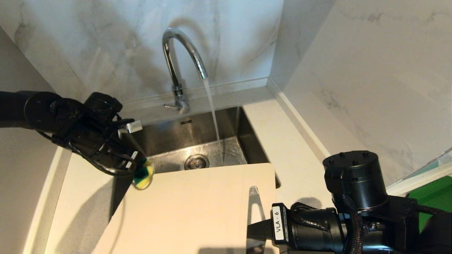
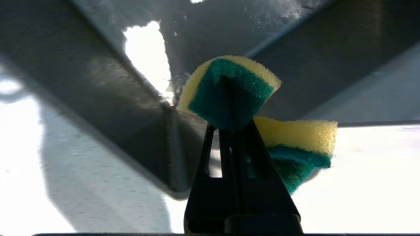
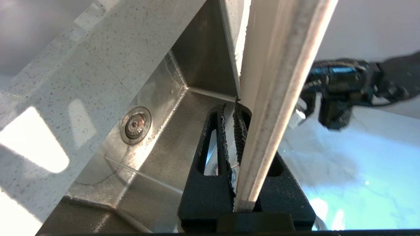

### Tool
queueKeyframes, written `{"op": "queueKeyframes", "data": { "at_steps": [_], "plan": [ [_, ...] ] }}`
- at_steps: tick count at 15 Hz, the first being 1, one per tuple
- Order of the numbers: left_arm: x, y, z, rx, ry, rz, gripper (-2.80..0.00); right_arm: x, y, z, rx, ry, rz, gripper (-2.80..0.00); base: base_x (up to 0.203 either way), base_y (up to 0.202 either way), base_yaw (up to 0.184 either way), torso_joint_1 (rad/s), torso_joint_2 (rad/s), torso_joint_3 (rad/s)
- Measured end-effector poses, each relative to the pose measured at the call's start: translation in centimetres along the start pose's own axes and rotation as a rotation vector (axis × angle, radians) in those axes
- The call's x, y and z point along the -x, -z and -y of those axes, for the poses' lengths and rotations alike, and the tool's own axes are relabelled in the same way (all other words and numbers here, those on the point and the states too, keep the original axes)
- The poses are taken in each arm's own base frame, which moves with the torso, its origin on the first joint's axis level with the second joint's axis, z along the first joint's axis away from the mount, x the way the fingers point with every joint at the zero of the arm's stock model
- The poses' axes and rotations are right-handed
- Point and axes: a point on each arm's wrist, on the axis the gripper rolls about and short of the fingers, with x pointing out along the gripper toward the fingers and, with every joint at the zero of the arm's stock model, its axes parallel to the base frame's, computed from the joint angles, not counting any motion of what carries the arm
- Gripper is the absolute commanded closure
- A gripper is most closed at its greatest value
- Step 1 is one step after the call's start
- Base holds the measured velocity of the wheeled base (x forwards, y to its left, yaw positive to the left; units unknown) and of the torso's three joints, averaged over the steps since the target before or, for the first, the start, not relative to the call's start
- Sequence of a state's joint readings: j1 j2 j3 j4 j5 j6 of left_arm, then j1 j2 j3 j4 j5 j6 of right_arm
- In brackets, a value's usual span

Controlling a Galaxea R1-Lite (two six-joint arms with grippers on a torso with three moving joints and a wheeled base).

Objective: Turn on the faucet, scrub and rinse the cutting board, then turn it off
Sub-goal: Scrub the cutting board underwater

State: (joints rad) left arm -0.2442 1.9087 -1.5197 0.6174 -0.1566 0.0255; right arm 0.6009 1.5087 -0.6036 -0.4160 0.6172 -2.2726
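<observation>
Water [image 1: 213, 116] runs from the chrome faucet [image 1: 176, 67] into the sink; its thin lever [image 1: 171, 105] sticks out at the base. The cream cutting board [image 1: 190, 208] is held tilted over the sink's near edge. My right gripper [image 1: 255, 211] is shut on the board at its handle slot; in the right wrist view the right gripper [image 3: 231, 109] clamps the board's edge [image 3: 279, 82]. My left gripper [image 1: 138, 165] is shut on a yellow-green sponge [image 1: 143, 173] at the board's far left corner. The left wrist view shows that gripper [image 2: 229, 126] pinching the folded sponge [image 2: 229, 91].
The steel sink [image 1: 169, 141] has a round drain [image 1: 196, 162] just beyond the board's far edge. Pale countertop [image 1: 293, 141] runs on both sides, with marble walls behind and to the right. A green surface [image 1: 434, 197] lies at the far right.
</observation>
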Motion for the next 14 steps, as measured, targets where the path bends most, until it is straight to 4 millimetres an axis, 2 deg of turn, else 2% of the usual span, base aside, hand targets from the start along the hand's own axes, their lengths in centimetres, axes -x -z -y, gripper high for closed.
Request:
{"op": "queueKeyframes", "data": {
  "at_steps": [3,6,10,12,14],
  "plan": [
    [-0.1,0.6,-2.0,0.046,-0.006,-0.002,0.0,0.0,0.0,0.0,0.0,0.001,0.0,0.0,0.0,0.0,0.0,0.0,0.0,0.0],
    [1.6,0.2,-3.4,0.078,-0.01,0.053,0.0,0.0,0.0,0.0,0.002,0.002,-0.002,0.0,0.0,0.0,0.0,0.0,0.0,0.0],
    [6.1,-1.9,-4.5,0.159,0.021,0.261,0.0,0.0,-0.1,0.0,0.001,0.001,0.0,0.0,0.0,0.0,0.0,0.0,0.0,0.0],
    [9.2,-3.0,-4.1,0.19,0.028,0.373,0.0,0.0,0.0,0.0,0.001,0.001,-0.001,0.0,0.0,0.0,0.0,0.0,0.0,0.0],
    [11.9,-3.3,-2.8,0.178,0.044,0.434,0.0,0.0,-0.1,0.0,0.0,0.0,0.0,0.0,0.0,0.0,0.0,0.0,0.0,0.0]
  ]
}}
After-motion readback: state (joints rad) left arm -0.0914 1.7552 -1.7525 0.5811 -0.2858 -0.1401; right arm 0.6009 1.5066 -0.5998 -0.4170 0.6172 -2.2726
